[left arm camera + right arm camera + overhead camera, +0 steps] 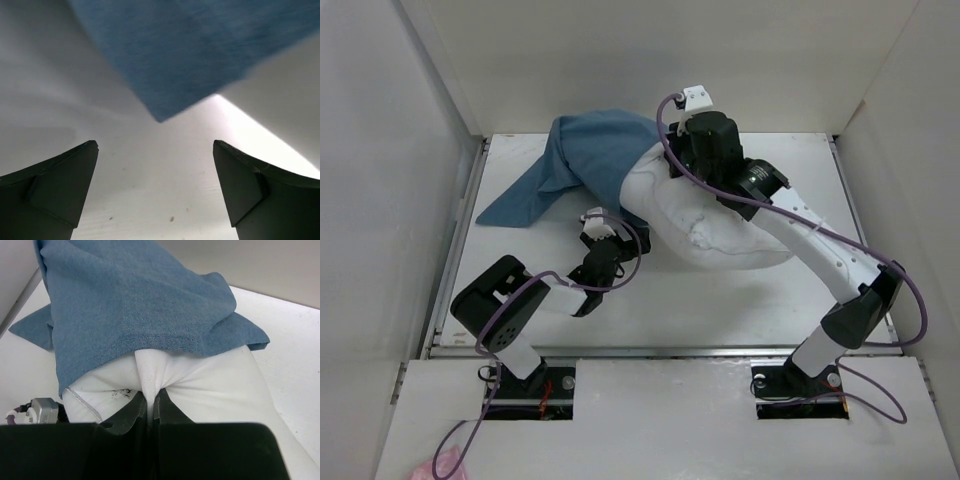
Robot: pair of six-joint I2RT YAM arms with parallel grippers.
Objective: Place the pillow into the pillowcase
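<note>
white pillow (720, 225), plain blue pillowcase (580, 165)

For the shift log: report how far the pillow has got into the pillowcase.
Done: the pillowcase covers only the far end of the pillow; whether that end is truly inside cannot be told. In hand: the right gripper is shut on a pinch of pillow fabric at the case's hem; the left gripper is open and empty near a loose blue corner. Left: most of the pillow is bare.
</note>
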